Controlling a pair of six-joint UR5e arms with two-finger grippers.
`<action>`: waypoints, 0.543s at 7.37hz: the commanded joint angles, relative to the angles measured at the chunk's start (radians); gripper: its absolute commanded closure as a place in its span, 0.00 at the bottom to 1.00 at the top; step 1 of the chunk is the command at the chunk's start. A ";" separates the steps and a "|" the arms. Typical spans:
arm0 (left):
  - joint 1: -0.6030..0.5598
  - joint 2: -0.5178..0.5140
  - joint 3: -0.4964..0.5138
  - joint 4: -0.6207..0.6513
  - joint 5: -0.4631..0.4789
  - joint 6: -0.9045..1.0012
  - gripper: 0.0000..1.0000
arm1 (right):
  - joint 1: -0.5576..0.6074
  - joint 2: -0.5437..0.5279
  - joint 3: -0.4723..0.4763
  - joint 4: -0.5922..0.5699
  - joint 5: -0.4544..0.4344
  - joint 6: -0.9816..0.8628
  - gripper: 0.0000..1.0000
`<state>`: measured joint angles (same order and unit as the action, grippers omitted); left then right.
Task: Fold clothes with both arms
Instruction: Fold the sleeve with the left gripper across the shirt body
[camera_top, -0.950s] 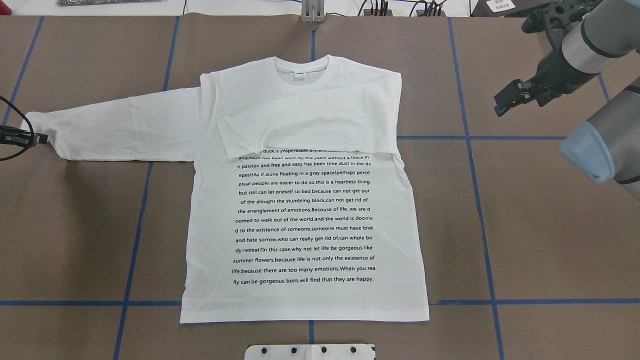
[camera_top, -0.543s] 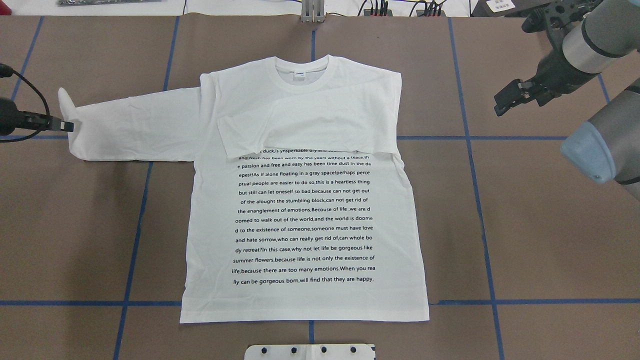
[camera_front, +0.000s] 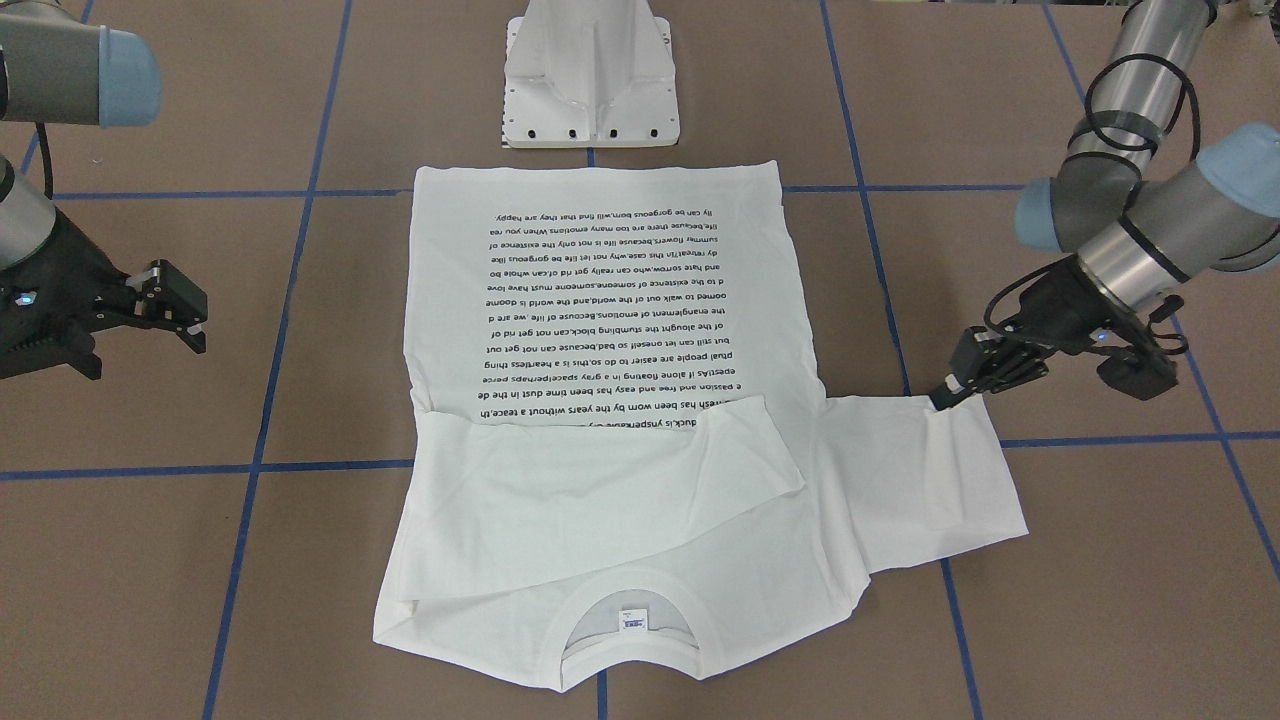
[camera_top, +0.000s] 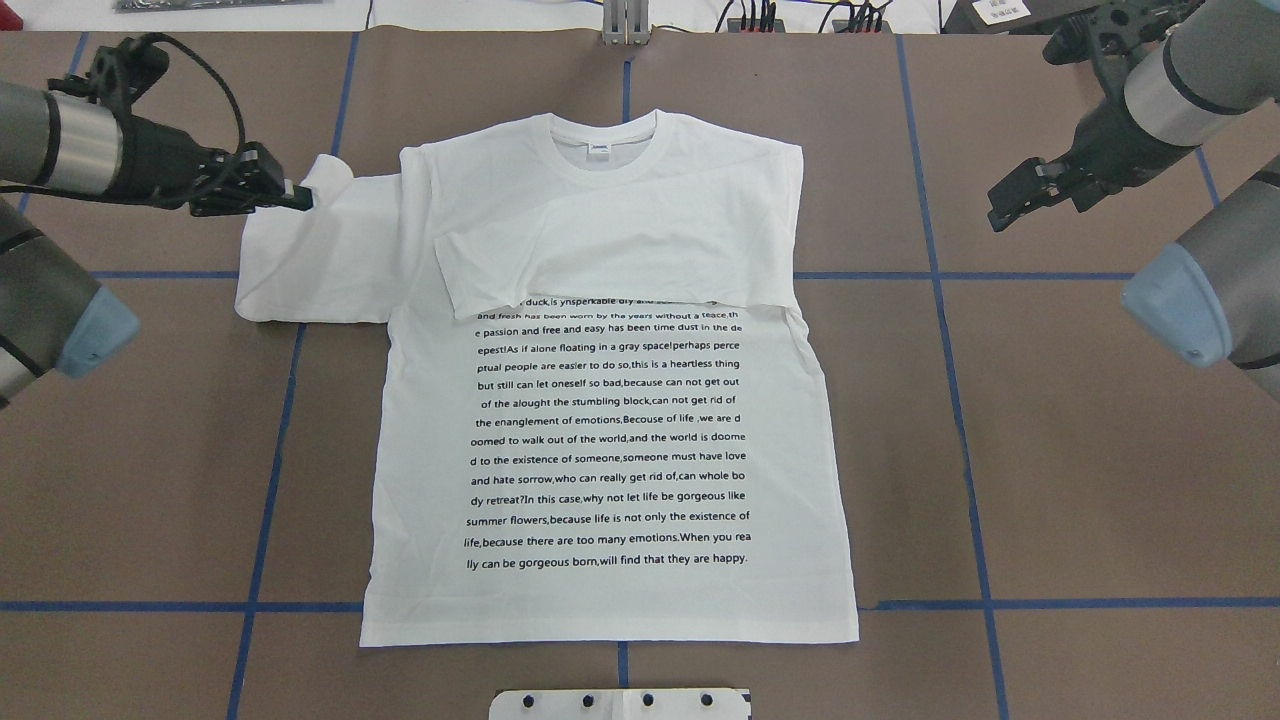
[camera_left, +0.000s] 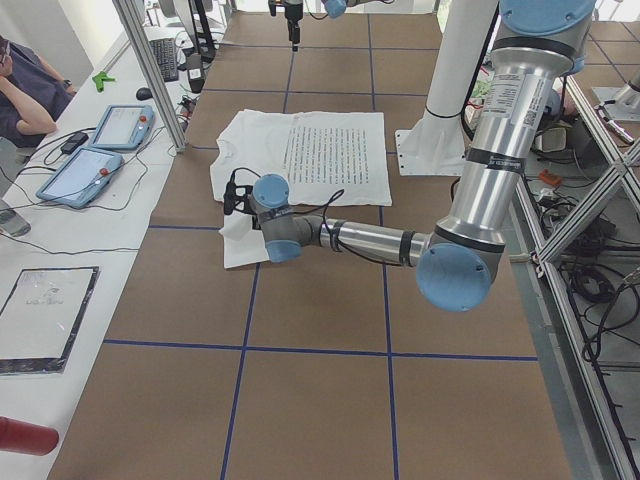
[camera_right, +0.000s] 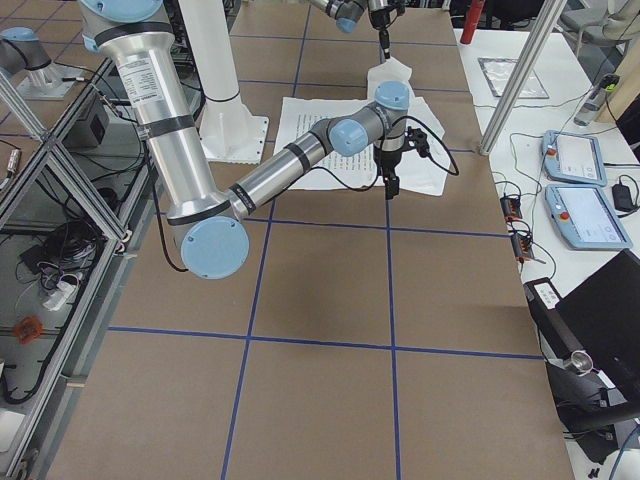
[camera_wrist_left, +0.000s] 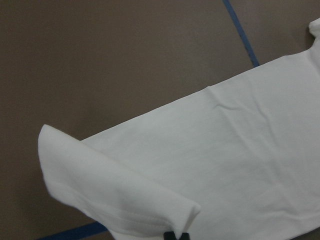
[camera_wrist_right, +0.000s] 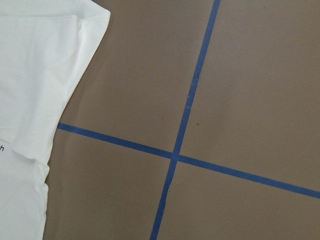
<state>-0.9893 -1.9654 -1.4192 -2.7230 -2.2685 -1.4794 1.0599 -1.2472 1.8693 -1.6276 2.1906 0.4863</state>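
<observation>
The white long-sleeved T-shirt (camera_top: 610, 420) lies flat with its printed text up; it also shows in the front-facing view (camera_front: 600, 300). One sleeve (camera_top: 620, 260) is folded across the chest. My left gripper (camera_top: 300, 197) is shut on the cuff of the other sleeve (camera_top: 320, 260) and holds it raised beside the shoulder, the sleeve doubled over itself. The same grip shows in the front-facing view (camera_front: 940, 400), and the curled cuff (camera_wrist_left: 115, 195) shows in the left wrist view. My right gripper (camera_top: 1005, 205) is open and empty, above the table well off the shirt's other side (camera_front: 185, 315).
The white pedestal base (camera_front: 590, 80) stands at the shirt's hem end. Blue tape lines (camera_wrist_right: 185, 115) cross the brown table cover. A side table with two tablets (camera_left: 90, 170) and an aluminium post (camera_left: 150, 70) border the far edge.
My left gripper has carried the sleeve cuff up and inward from the table's left edge toward the shirt's shoulder, doubling the sleeve over. The right arm has hardly moved.
</observation>
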 joint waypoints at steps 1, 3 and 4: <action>0.061 -0.142 -0.001 0.022 0.035 -0.216 1.00 | 0.000 -0.003 -0.001 0.000 0.000 0.000 0.00; 0.150 -0.264 0.000 0.148 0.154 -0.295 1.00 | 0.000 -0.003 -0.001 0.000 0.000 0.000 0.00; 0.203 -0.314 0.008 0.181 0.223 -0.327 1.00 | 0.002 -0.003 -0.001 0.000 0.000 0.000 0.00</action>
<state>-0.8477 -2.2109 -1.4172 -2.5987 -2.1268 -1.7611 1.0602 -1.2500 1.8685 -1.6276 2.1905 0.4863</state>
